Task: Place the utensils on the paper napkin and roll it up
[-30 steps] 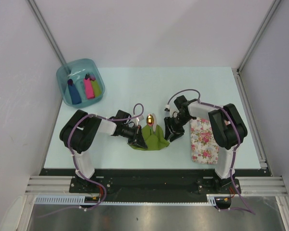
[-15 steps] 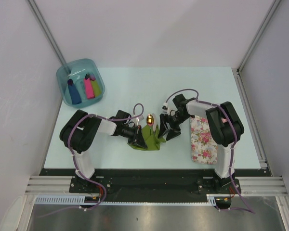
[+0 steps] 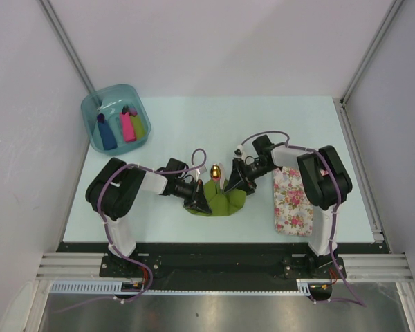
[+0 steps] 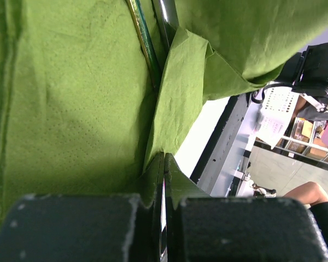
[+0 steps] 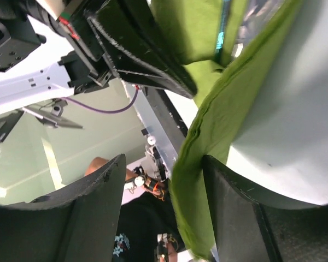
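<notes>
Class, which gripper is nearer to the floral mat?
Right. The right gripper is at the side of the green napkin facing the floral mat; the left gripper pinches the opposite side, farther away.

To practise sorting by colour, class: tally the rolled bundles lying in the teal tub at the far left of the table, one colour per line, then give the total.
Blue roll: 1
Pink roll: 1
Lime roll: 1
Total: 3

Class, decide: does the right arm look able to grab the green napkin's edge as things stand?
Probably yes: the right gripper is open, and the napkin has its folded edge running between the fingers, with nothing blocking it.
</notes>
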Controlling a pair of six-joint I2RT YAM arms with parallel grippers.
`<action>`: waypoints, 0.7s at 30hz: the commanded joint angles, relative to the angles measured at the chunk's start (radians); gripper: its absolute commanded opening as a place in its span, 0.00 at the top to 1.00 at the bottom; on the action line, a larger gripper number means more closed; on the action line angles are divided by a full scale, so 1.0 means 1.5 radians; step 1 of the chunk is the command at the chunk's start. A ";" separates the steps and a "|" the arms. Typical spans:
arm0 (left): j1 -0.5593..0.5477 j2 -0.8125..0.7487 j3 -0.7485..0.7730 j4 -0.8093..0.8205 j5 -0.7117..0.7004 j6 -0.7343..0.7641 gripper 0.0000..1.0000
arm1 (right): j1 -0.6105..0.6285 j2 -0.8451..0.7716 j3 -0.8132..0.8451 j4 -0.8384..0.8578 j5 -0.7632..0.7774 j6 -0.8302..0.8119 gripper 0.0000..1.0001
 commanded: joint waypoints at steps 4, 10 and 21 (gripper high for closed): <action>0.002 0.012 -0.005 0.033 -0.050 0.014 1.00 | 0.032 -0.007 0.014 0.021 -0.027 0.011 0.38; 0.002 0.012 -0.003 0.033 -0.048 0.014 1.00 | 0.053 0.010 0.020 0.073 -0.010 0.047 0.37; 0.003 0.000 -0.001 0.027 -0.046 0.019 1.00 | 0.084 0.028 0.011 0.174 0.004 0.131 0.30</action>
